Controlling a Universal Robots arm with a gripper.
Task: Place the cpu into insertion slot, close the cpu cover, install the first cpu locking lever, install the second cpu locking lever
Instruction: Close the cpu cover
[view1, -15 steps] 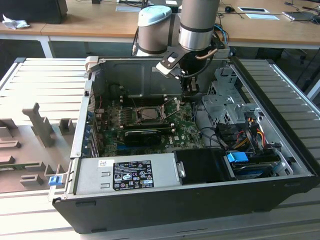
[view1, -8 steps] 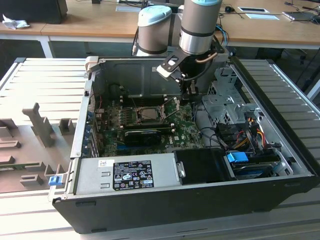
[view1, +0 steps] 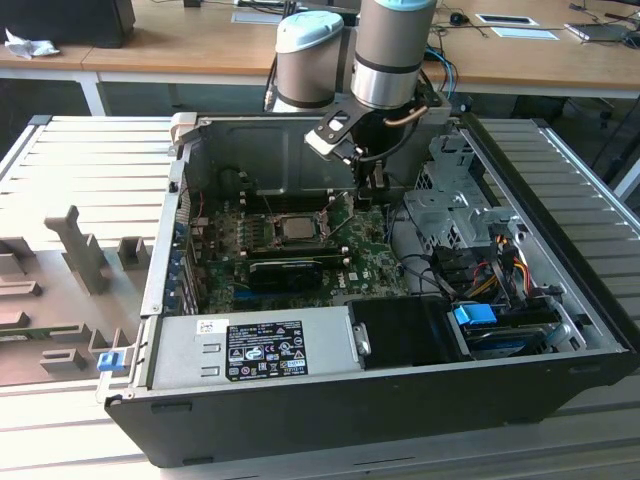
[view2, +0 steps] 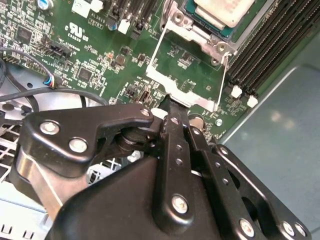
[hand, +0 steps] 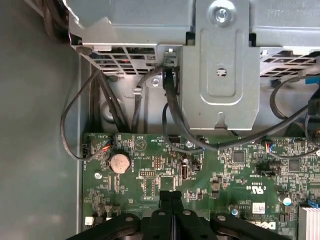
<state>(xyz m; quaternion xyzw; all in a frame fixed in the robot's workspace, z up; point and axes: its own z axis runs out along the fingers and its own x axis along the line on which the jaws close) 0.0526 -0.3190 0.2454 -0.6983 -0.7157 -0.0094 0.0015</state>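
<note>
The case (view1: 300, 420) lies open on a ribbed grey metal table (view1: 80, 170), its nearest wall smooth black. Just inside that wall sits a boxy grey power supply (view1: 250, 350) with a black label. Behind it is the green board (view1: 370, 260), matte and crowded with small chips.

In both wrist views the end effector (view2: 170, 102) (hand: 170, 195) is clenched. Its flat black bolted links converge and the narrow fingers press together. In the second wrist view the tips meet the near edge of the cover (view2: 182, 92), a thin bright silver frame raised off the slot, with green board showing through its square window. The tips do not pinch that edge; at most they touch it.

Beyond the cover, the cpu (view2: 222, 10) lies flat in the slot (view2: 212, 47), its pale brushed face ringed by the slot's silver rim. Long black ridged memory slots (view2: 265, 45) run beside it.

In the exterior view the end effector (view1: 368, 200) hangs near the cpu (view1: 297, 228), on the exterior view's right. The first wrist view shows a round silver coin cell (hand: 119, 162), looping black cables (hand: 172, 115) and a stamped grey metal bracket (hand: 220, 65).
</note>
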